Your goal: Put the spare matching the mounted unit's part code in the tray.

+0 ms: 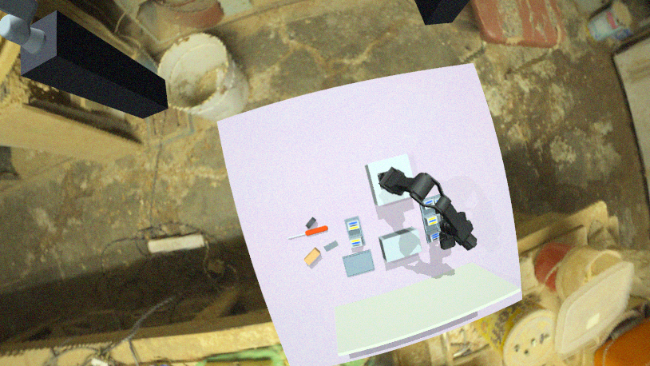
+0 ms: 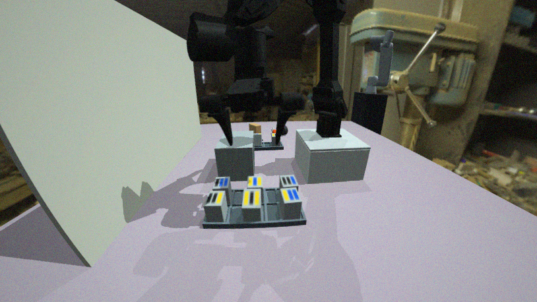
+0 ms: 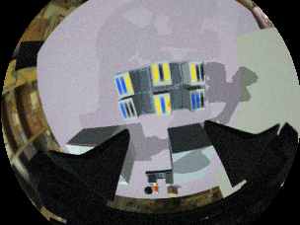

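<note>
The mounted unit (image 1: 402, 245) (image 2: 234, 161) (image 3: 188, 138) is a grey box; the code on its back does not show. The spare rack (image 2: 255, 225) (image 3: 143, 79) holds several grey spares with striped tops. A yellow-blue-yellow spare (image 2: 254, 181) (image 3: 162, 104) stands in the middle of the row nearer the unit; a yellow-black-yellow spare (image 2: 251, 198) (image 3: 161, 73) stands beside it in the other row. The grey-blue tray (image 1: 358, 263) is bare in the top view. My gripper (image 2: 254, 144) (image 3: 168, 128) is open and empty, pointing down above and near the rack's unit side.
A pale panel (image 1: 422, 304) (image 2: 94, 112) stands beyond the unit. The arm stands on a white box (image 1: 399, 159) (image 2: 338, 161). A second rack (image 1: 354, 233) holds two spares. A screwdriver (image 1: 316, 230), an orange block (image 1: 312, 256) and small dark pieces lie farther left.
</note>
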`<state>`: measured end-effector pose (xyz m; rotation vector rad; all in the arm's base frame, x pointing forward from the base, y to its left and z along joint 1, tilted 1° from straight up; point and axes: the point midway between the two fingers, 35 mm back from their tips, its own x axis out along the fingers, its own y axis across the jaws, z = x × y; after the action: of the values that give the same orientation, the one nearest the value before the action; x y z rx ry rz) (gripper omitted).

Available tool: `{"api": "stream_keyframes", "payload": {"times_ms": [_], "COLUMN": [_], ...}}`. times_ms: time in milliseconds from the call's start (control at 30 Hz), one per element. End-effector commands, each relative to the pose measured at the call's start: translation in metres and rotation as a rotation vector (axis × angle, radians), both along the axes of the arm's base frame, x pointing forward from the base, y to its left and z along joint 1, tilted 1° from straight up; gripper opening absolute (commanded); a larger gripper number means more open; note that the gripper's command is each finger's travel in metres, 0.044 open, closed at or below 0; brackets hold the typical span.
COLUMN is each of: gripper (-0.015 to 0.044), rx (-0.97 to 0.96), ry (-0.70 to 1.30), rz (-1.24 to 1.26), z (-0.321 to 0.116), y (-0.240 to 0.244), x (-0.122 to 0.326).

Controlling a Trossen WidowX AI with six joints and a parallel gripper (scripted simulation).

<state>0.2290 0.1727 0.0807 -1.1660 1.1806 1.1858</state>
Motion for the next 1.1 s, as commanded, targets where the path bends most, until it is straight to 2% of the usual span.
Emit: {"api": "stream_keyframes", "payload": {"times_ms": [0, 67, 233, 267, 1067], "gripper": [0.0440, 0.0440, 0.0309, 0.0300, 0.0300], "rx": [-0.001, -0.001, -0.001, -0.001, -0.001], "ry": [-0.005, -0.005, -0.005, -0.005, -0.005], "rz": [0.043, 0.043, 0.043, 0.043, 0.043], "z": [-0.002, -0.002, -0.039, -0.042, -0.063], "y": [0.000, 0.000, 0.002, 0.002, 0.004], "x": [-0.005, -0.005, -0.001, -0.001, 0.002]}}
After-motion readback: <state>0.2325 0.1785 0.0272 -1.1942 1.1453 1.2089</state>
